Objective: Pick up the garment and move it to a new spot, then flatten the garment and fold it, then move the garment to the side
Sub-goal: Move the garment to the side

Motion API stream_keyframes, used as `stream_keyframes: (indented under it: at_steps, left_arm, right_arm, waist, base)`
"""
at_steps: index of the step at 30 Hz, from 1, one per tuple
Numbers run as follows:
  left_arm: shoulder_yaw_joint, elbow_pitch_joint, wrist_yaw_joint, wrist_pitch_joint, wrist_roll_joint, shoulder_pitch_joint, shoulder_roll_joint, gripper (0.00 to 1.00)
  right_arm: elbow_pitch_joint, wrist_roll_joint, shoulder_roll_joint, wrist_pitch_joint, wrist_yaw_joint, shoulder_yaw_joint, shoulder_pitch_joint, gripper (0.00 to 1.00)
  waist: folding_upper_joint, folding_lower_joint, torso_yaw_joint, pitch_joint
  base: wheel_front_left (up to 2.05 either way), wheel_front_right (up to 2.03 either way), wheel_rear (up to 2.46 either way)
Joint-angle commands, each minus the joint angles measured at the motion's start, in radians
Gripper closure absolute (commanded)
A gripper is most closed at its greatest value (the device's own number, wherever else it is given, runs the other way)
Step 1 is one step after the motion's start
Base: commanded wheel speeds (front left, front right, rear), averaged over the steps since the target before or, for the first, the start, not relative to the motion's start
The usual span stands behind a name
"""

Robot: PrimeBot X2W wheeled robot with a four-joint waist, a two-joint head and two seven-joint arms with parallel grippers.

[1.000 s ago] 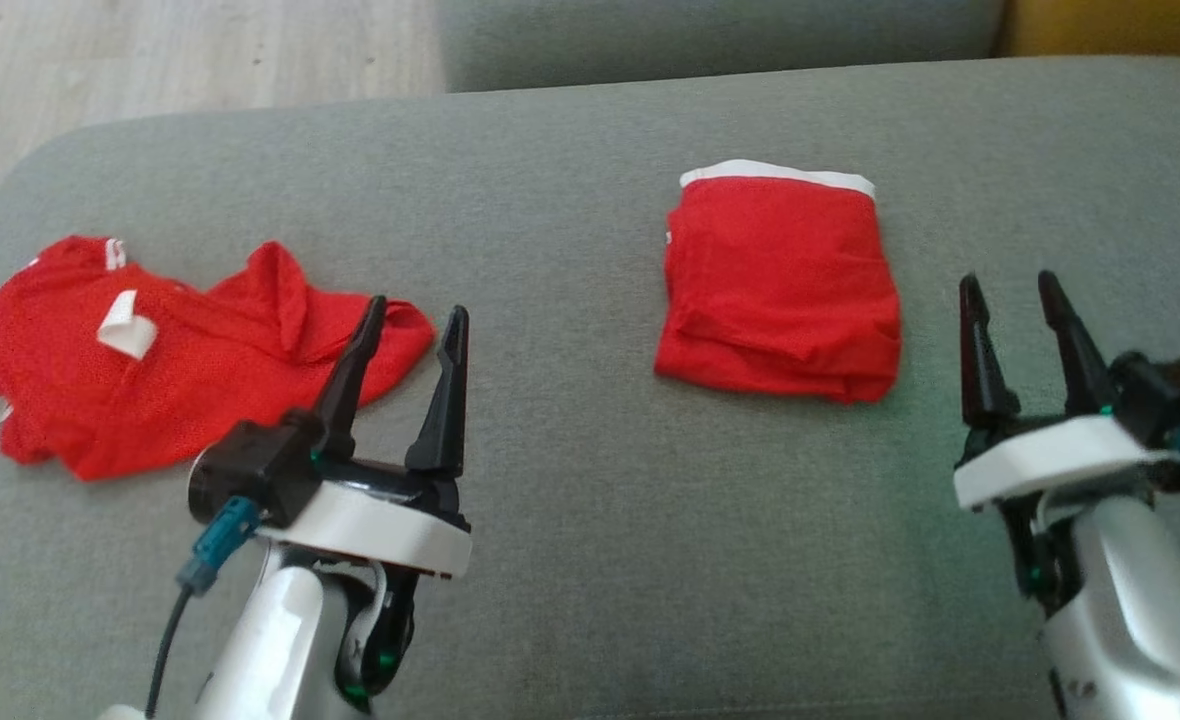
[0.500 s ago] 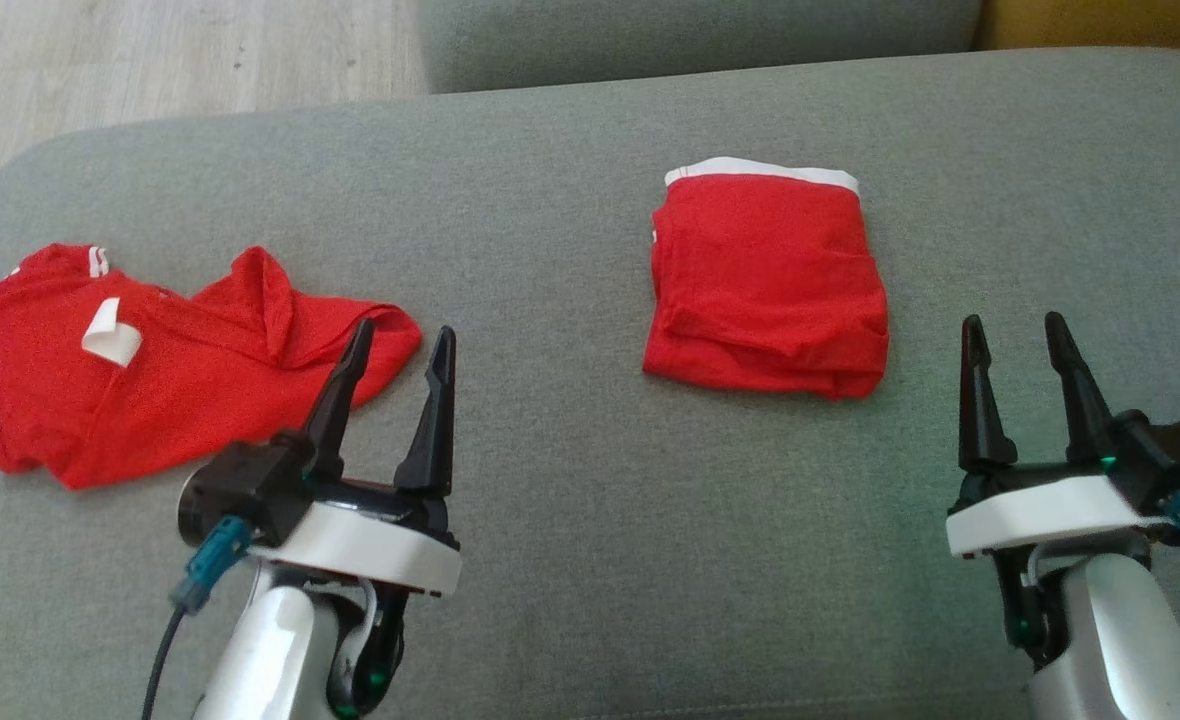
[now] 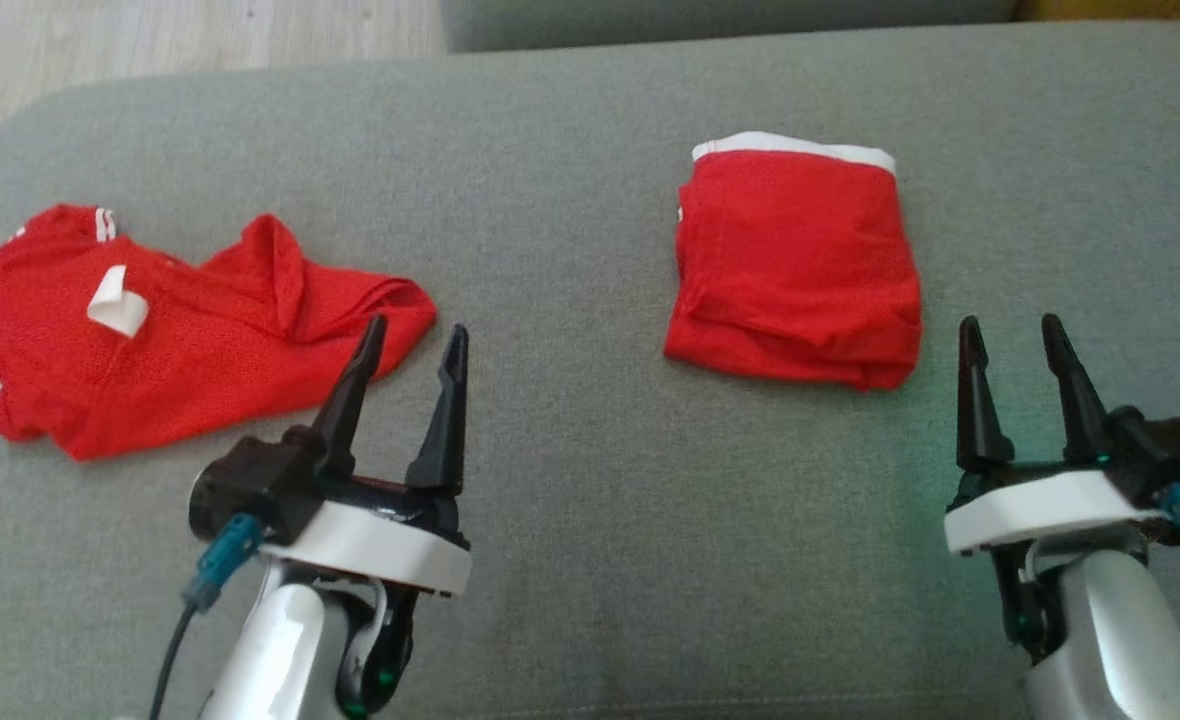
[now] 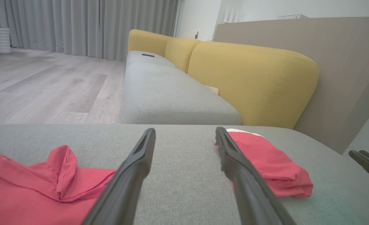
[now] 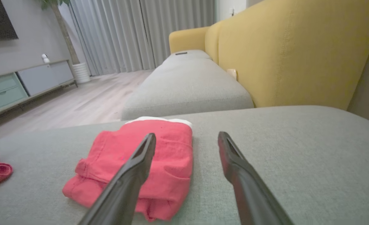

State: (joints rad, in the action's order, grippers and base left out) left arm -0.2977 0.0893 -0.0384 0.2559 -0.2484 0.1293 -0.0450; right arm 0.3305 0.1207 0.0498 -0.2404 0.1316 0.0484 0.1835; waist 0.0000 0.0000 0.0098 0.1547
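**Soft red shirt lies crumpled on the sofa seat, both claws wide and empty**

The crumpled red shirt (image 3: 190, 330) lies at the left of the grey sofa seat (image 3: 570, 200), just beyond the left claw (image 3: 418, 325), whose fingers stand wide apart with nothing between them; the right claw (image 3: 1009, 320) is equally wide and empty, near a folded red garment (image 3: 795, 265).

The shirt looks thin, light and limp; it should drape and bunch when lifted, so a pinch needs to catch a layer, not skim it. The raised ridge of cloth (image 3: 285, 270) near its right end seems the easiest hold; the flat parts would be harder to nip.

The seat is a woven fabric, soft and likely grippy, so cloth may drag on it; beyond it are a yellow backrest (image 4: 250, 81), a wooden floor (image 4: 47, 81) and grey curtains (image 4: 78, 25).
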Motion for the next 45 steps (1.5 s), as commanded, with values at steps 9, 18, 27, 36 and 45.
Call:
stream_keyframes:
  at_steps: [9, 18, 27, 36, 45]
  left_arm:
    - [-0.025, -0.029, 0.003, 0.006, -0.022, 0.105, -0.005, 0.0]
    - [-0.06, -0.019, 0.021, 0.006, -0.043, 0.121, -0.005, 0.0]
    - [-0.056, -0.016, 0.023, 0.006, -0.039, 0.116, -0.005, 0.0]
    - [-0.046, -0.006, 0.016, 0.006, -0.032, 0.112, -0.005, 0.0]
    - [-0.038, -0.021, 0.013, 0.006, -0.021, 0.13, -0.005, 0.0]
  right_arm:
    - [0.127, 0.061, 0.001, 0.16, -0.001, 0.082, 0.203, 0.0]
    - [0.315, 0.163, 0.006, 0.324, -0.001, 0.153, 0.353, 0.0]
    - [0.422, 0.156, 0.026, 0.386, -0.001, 0.129, 0.417, 0.06]
    - [0.413, 0.053, 0.161, 0.287, -0.001, -0.031, 0.418, 1.0]
    - [0.358, 0.055, 0.401, 0.326, -0.001, -0.191, 0.408, 1.0]
  waist:
    - [0.0, 0.0, 0.077, 0.091]
    - [0.0, 0.0, 0.141, 0.131]
    - [0.0, 0.0, 0.15, 0.138]
    - [0.0, 0.0, 0.096, 0.11]
    - [0.0, 0.0, 0.055, 0.129]
  base:
    - [0.0, 0.0, 0.0]
    - [0.0, 0.0, 0.0]
    - [0.0, 0.0, 0.0]
    - [0.0, 0.0, 0.0]
    - [0.0, 0.0, 0.0]
